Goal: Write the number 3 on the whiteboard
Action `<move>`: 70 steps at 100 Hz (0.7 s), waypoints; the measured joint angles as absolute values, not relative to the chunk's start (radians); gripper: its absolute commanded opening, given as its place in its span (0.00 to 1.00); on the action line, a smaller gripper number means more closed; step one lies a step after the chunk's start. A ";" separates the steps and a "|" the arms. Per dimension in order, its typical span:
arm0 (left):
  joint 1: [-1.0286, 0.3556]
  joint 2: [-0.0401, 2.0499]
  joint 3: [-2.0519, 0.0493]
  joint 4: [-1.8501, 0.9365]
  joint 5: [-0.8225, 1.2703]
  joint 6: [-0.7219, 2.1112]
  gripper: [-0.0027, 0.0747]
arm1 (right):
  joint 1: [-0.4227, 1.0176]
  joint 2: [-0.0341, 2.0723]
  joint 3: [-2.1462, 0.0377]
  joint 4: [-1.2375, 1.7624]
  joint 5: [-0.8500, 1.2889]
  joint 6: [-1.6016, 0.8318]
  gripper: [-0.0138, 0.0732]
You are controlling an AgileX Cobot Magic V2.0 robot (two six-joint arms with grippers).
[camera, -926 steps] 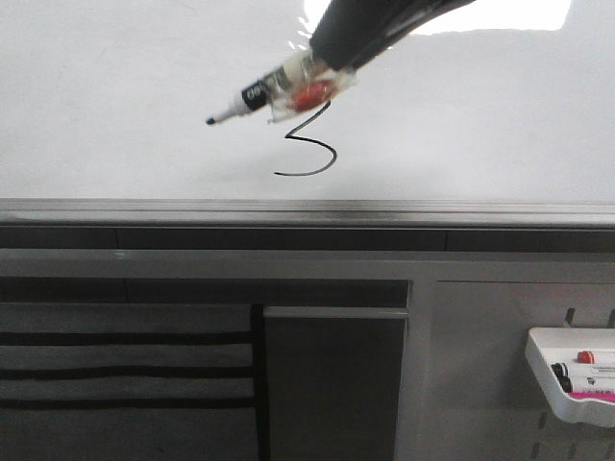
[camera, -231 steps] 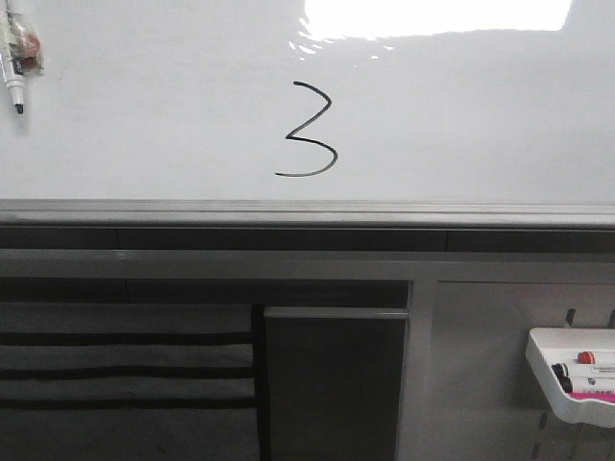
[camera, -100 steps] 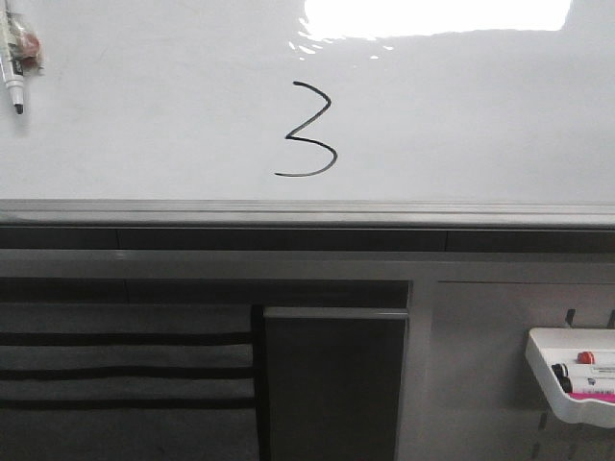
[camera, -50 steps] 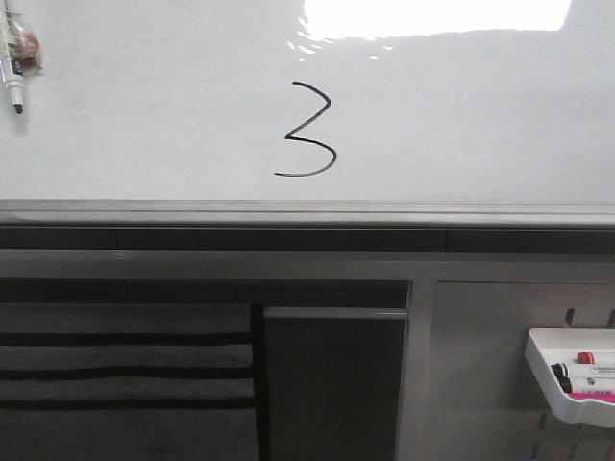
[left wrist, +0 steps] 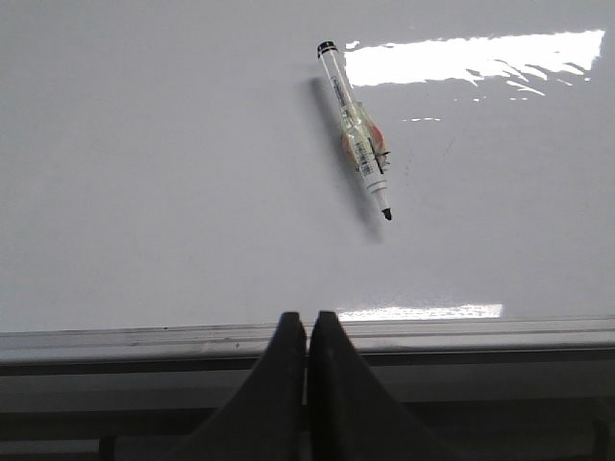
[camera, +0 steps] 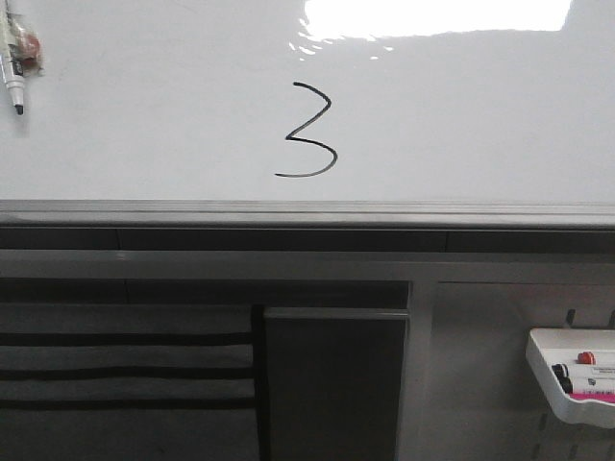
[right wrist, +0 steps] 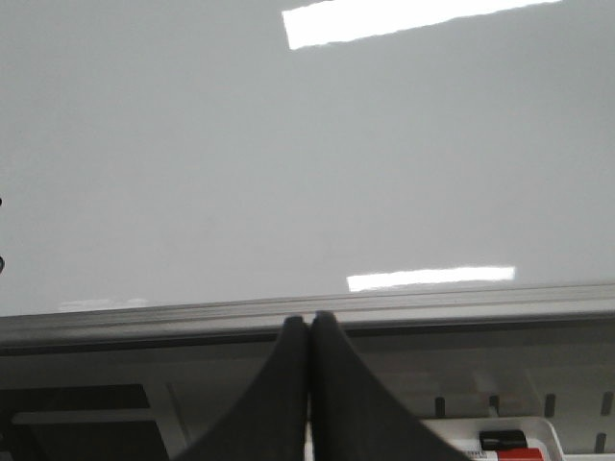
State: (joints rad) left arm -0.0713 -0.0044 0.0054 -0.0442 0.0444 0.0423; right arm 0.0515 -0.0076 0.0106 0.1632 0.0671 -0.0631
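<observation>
Left gripper (left wrist: 307, 322) pressed shut on nothing, fingertips together, parked just off the grey rail (left wrist: 480, 331) at the board's near edge. Right gripper (right wrist: 308, 327) likewise closed and empty, also at the rail, with the marker tray (right wrist: 480, 437) peeking in beside it. Number 3 (camera: 307, 130) drawn in thin black line around the middle of the whiteboard (camera: 480, 115), angular on top, rounded below with a flat tail, sitting clear of the rail. Marker (left wrist: 355, 130) lying uncapped flat on the board at the far left corner in the front view, well apart from the digit, long axis running roughly away from the left gripper with the tip pointing back toward the rail. Nearer the left arm by a clear margin; out of sight from the right wrist. Task looks finished, judging by the complete digit. Plenty of bare board around the marker for an approach from above, with the board running on well to the left and the rail between fingers and pen.
</observation>
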 measured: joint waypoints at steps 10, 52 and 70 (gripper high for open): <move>-0.071 -0.004 0.005 -0.044 0.044 0.042 0.01 | 0.052 -0.008 0.011 0.163 0.083 -0.063 0.08; -0.071 -0.004 0.005 -0.044 0.044 0.042 0.01 | 0.051 -0.008 0.011 0.164 0.082 -0.063 0.08; -0.071 -0.004 0.005 -0.044 0.044 0.042 0.01 | 0.051 -0.008 0.011 0.164 0.082 -0.063 0.08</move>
State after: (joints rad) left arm -0.0713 -0.0044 0.0054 -0.0442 0.0444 0.0423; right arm 0.0507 -0.0082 0.0106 0.1640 0.0816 -0.0631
